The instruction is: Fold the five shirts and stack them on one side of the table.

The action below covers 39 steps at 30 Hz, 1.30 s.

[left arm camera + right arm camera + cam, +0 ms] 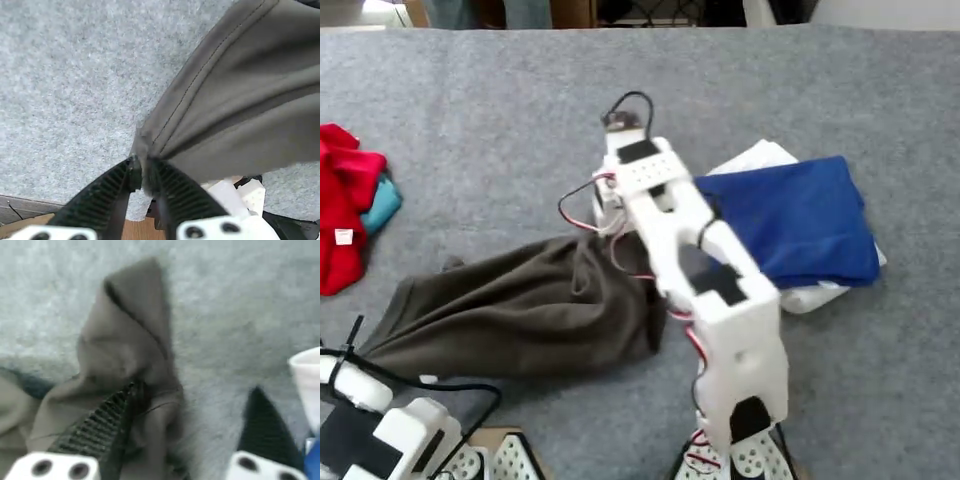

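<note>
A dark olive shirt [520, 305] lies crumpled across the middle of the grey table [470, 110]. My left gripper [143, 172] is shut on a corner of the olive shirt [240, 100] near the table's front left edge. My right arm [680, 240] stretches over the shirt's far right part. In the right wrist view my right gripper [190, 415] is open: one of its fingers [107, 425] presses into a raised fold of the olive shirt [130, 340], the other rests on the bare table. A folded blue shirt [800, 220] lies on a white shirt [760, 158] at the right.
A red shirt [340, 210] and a teal one [382, 205] are bunched at the left edge. The left arm's base [380, 430] sits at the front left corner. A strip along the far edge of the table is bare grey cloth.
</note>
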Tool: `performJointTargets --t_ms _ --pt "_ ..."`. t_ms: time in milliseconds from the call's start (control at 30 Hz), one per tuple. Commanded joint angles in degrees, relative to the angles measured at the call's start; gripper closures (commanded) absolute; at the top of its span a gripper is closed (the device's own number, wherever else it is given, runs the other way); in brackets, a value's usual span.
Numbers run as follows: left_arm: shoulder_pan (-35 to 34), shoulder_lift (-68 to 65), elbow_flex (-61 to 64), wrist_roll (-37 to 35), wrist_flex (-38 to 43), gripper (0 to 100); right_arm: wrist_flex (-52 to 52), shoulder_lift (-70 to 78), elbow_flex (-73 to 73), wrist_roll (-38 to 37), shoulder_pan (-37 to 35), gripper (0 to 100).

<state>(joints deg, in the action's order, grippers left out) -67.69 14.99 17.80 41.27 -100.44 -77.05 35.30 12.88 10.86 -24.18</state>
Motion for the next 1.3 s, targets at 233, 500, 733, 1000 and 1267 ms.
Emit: performJointTargets --t_ms 233,500,733,1000,1267 --pt "-0.4 -1.41 -2.24 0.35 -0.26 81 -15.82 5.85 22.37 -1.05 1.58 98.5" --pt "5.49 -1.93 -9.98 -7.3 -0.26 87 -24.18 -0.4 34.42 -5.54 8.88 98.3" --pt "16.48 -2.99 -8.92 -17.05 3.96 87 -24.18 -20.79 19.91 -9.76 10.73 98.3" --pt "21.41 -14.33 -3.12 -21.01 10.64 87 -20.48 -40.75 -16.04 -19.96 20.31 98.3" --pt "20.97 -24.7 -3.38 -20.57 10.29 87 -15.56 -51.56 -45.49 -40.97 28.48 98.1"
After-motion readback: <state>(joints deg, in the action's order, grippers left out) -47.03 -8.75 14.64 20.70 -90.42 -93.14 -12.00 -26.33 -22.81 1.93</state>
